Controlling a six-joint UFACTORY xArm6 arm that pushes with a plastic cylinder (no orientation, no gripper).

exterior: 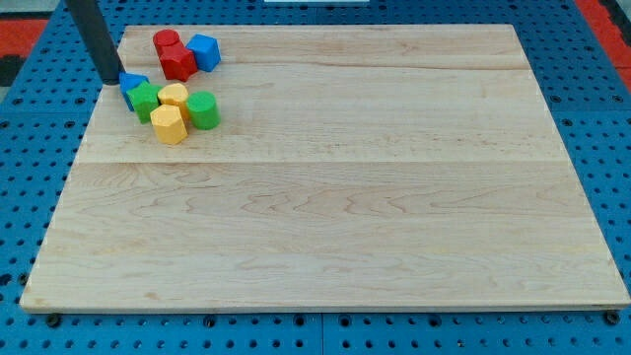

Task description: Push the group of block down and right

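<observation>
Eight blocks: you have them all bunched in the upper left corner of the tabletop [325, 177], in two small clumps that sit just apart.
Upper clump: a red block [166, 41] at the view's top, a second red block [179, 63] touching it below, and a blue block [204, 51] pressed against their right side.
Lower clump: a blue block at the left [131, 87], a green block [146, 100] beside it, a yellow block [175, 96], a second yellow block [169, 125] nearest the view's bottom, and a green cylinder [203, 110] on the right.
My tip: my tip [111, 80] stands at the upper left edge of the lower clump, touching or almost touching the left blue block; you cannot tell which.
Claw: none is fitted on this rig, only the dark rod, so you have no open or closed state to read.
Progress: by your view the push looks barely begun, since the group lies far up and left.
Remaining: nearly all the travel down and right is left, and you should judge whether the upper clump will be caught by a push from this spot.
</observation>
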